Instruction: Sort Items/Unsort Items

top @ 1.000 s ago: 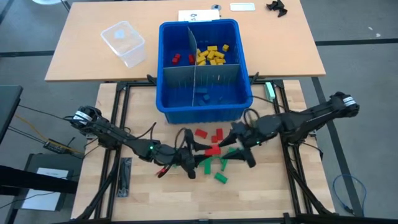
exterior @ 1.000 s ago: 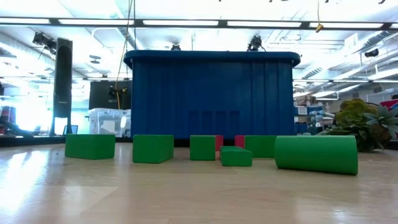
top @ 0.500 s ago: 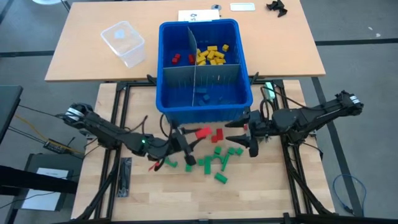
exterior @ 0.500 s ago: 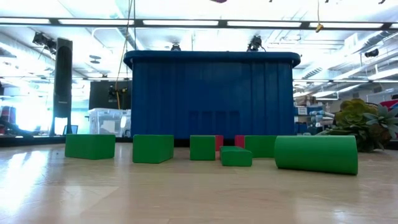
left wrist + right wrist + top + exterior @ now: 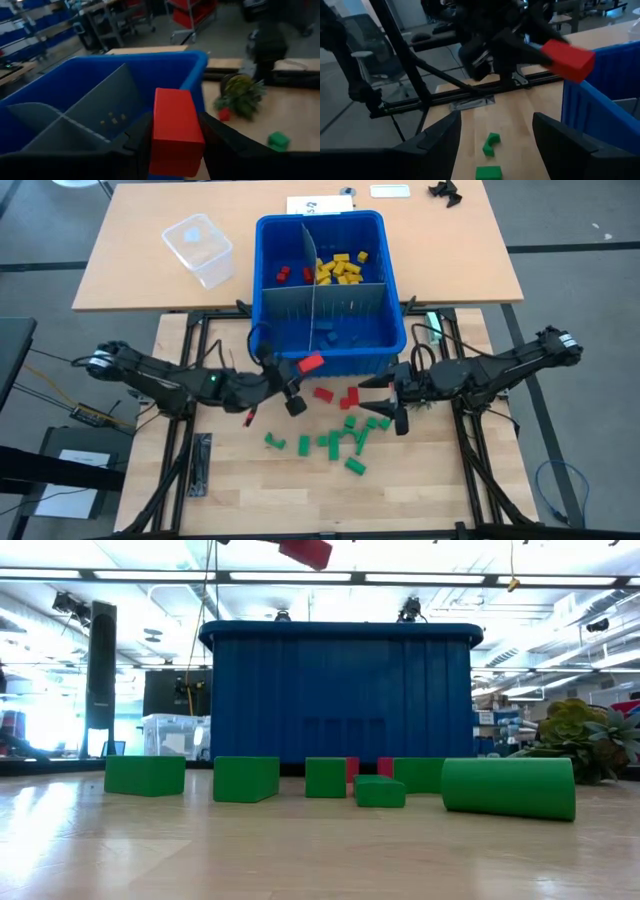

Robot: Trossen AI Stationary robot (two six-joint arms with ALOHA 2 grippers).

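Just before the blue bin (image 5: 330,355) we see our left gripper (image 5: 305,366) clamping a red block (image 5: 311,363); our right gripper (image 5: 385,395) gapes empty

Bright ceiling strip lights (image 5: 290,577) wash the room evenly, with soft shadows on the table (image 5: 420,490). Both wrist views are dimmer and blurred, and distant benches lack focus.

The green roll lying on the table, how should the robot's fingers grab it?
The green roll lies on its side on the table, so it could roll. Probably best to come straight down from above and pinch its two flat round ends, since flat faces give the fingers something firm. Squeezing the curved sides might let it slip out.
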